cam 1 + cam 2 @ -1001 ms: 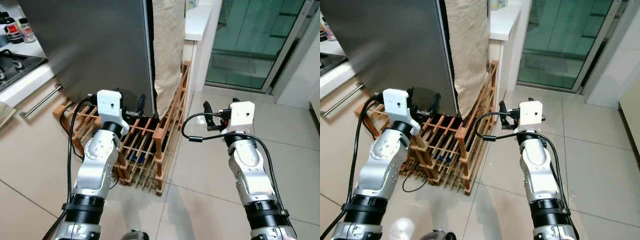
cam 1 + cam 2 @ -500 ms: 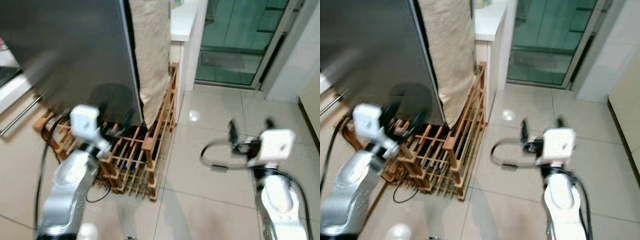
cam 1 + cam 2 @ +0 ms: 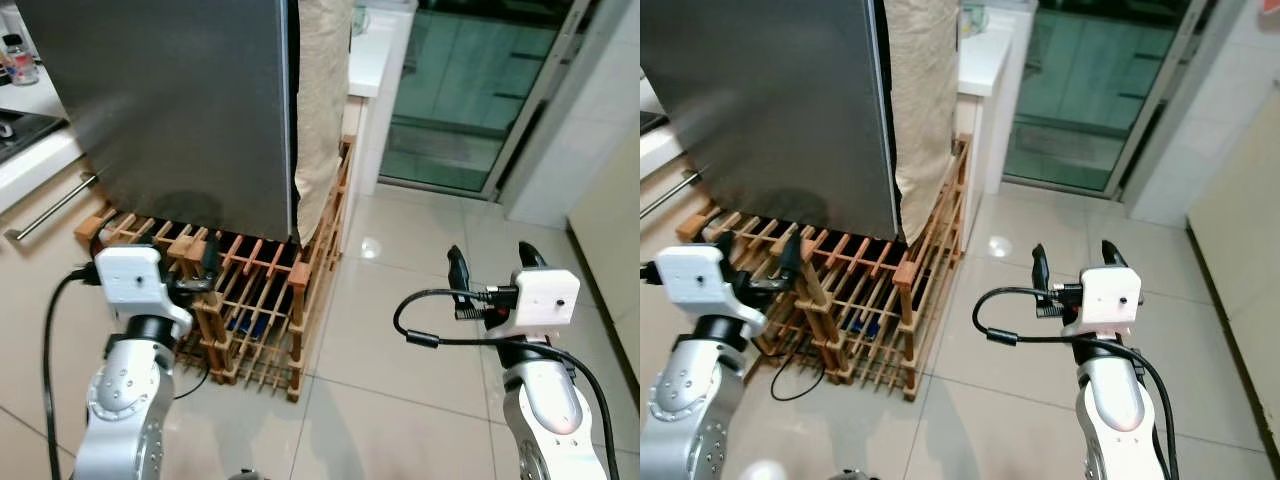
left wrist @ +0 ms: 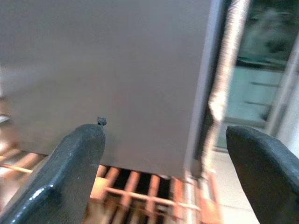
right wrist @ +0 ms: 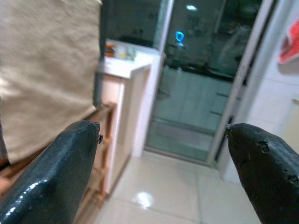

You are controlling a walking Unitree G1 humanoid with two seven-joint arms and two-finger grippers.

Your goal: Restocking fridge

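Note:
The grey fridge (image 3: 180, 100) stands at the upper left with its plain side panel toward me, and the same panel (image 4: 117, 70) shows in the left wrist view. My left gripper (image 3: 208, 262) hovers low in front of the wooden wine rack (image 3: 255, 300) at the fridge's foot. It is open (image 4: 163, 154) and holds nothing. My right gripper (image 3: 490, 262) is out over the tiled floor to the right of the rack. It is open too (image 5: 163, 154), with its fingers wide apart and nothing between them.
A beige cloth (image 3: 325, 100) hangs at the fridge's right edge, over the rack. Behind it are a white counter (image 3: 375, 50) and a glass sliding door (image 3: 470, 90). A kitchen counter with a drawer handle (image 3: 50, 205) is at the left. A black cable (image 3: 195, 375) lies by the rack.
The whole picture has shifted, so the camera moved. The left arm now sits lower and both arms are farther apart; the right gripper is farther right of the rack. Both stay open.

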